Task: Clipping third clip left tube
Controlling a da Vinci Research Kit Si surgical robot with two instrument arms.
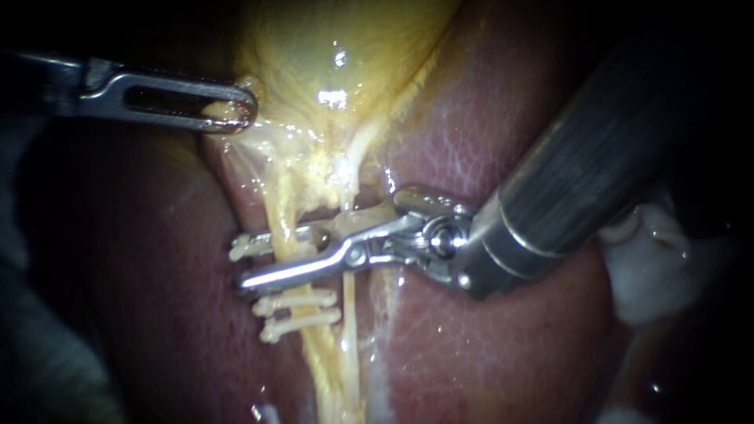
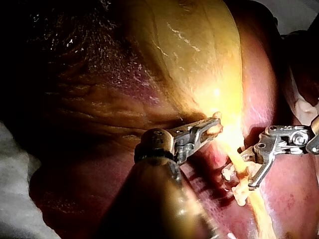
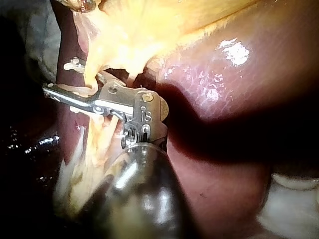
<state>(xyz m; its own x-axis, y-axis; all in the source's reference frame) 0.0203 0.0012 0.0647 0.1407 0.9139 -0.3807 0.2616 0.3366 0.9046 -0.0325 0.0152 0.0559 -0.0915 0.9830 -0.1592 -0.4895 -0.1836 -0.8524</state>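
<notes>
Left tube (image 1: 284, 208) runs as a yellow strand from the narrow end of the gallbladder (image 1: 345, 39) down over the liver (image 1: 487, 338), in the middle of the endoscope view. A thinner pale strand (image 1: 349, 314) runs just beside it on its right, so two strands show in all.

The right instrument (image 1: 263, 263) comes in from the upper right, its thick shaft slanting down to a wrist bent toward the left. Its two long jaws lie crosswise over the left tube. A gap shows between them and the tube passes through that gap, so the jaws stand open around it rather than pressed on it.

The left instrument (image 1: 236, 110) enters level from the left edge, high in the view. Its slotted jaws are clamped on the yellowish edge of the gallbladder, above the clipped stretch and well apart from the other instrument.

Two white clips sit closed across the left tube; a third is still held open in the right instrument's jaws. The top clip (image 1: 250, 246) is the one loaded in the right instrument's jaws, one leg of it seen along the upper jaw. The middle clip (image 1: 297, 301) and the lowest clip (image 1: 302, 319) lie close together just below the lower jaw.
</notes>
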